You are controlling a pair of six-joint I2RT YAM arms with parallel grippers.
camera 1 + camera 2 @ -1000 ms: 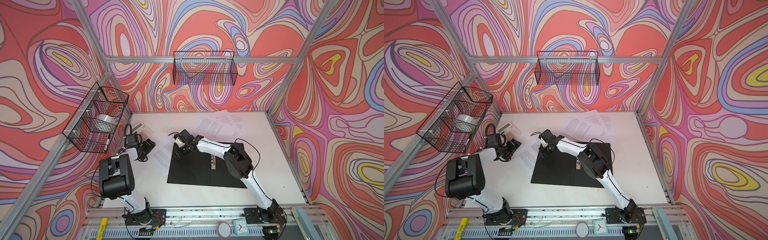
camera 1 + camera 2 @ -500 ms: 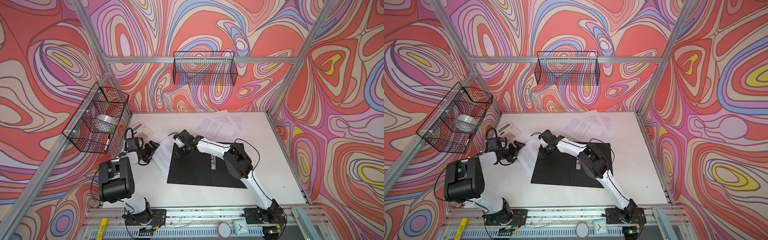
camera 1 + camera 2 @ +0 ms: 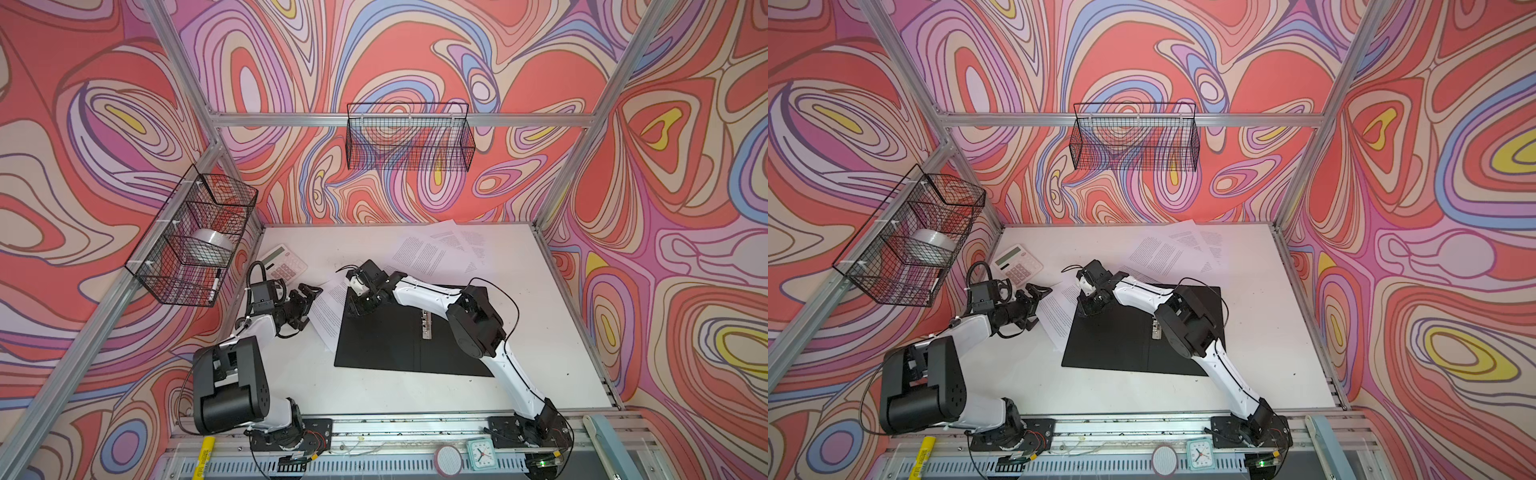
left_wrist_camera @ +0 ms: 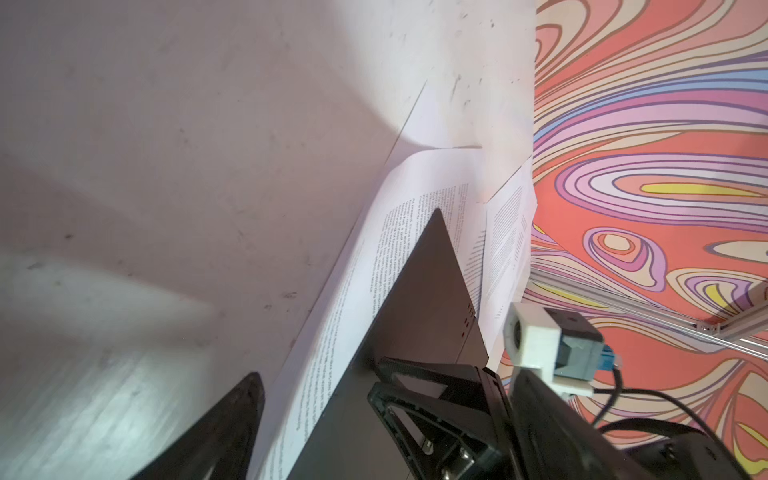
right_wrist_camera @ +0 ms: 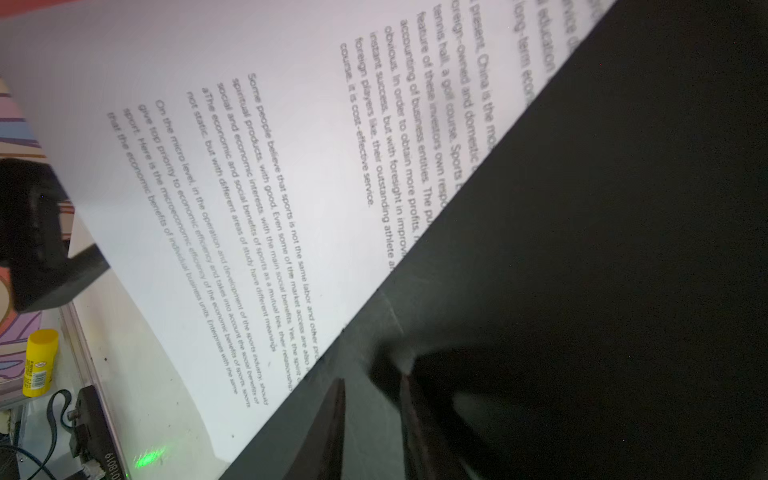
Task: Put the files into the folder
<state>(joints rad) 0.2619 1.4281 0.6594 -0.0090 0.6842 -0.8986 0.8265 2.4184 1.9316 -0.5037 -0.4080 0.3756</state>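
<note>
The folder point(image 3: 386, 345) point(image 3: 1113, 345) lies open, black inside up, with its metal clip point(image 3: 426, 326) at the spine. One printed sheet of the files point(image 3: 330, 311) point(image 3: 1059, 311) point(image 5: 249, 166) sticks out from under the folder's left edge and bows upward. At that sheet's free edge is my left gripper point(image 3: 309, 303) point(image 3: 1036, 305), open, with one finger point(image 4: 237, 419) beside the paper. Tips down on the folder's far left corner point(image 5: 582, 249) stands my right gripper point(image 3: 360, 305) point(image 5: 372, 386). Its jaws are a narrow gap apart with nothing seen between them. More files point(image 3: 440, 249) lie fanned at the back.
A white calculator point(image 3: 284, 266) sits at the back left, just behind the left arm. Wire baskets hang on the back wall point(image 3: 409, 141) and the left wall point(image 3: 195, 237). A small clock point(image 3: 481, 454) and a yellow marker point(image 3: 203, 453) lie on the front rail.
My left gripper has moved right, up to the sheet's edge. The sheet has shifted and its free edge has risen. The right arm has stayed on the folder's corner.
</note>
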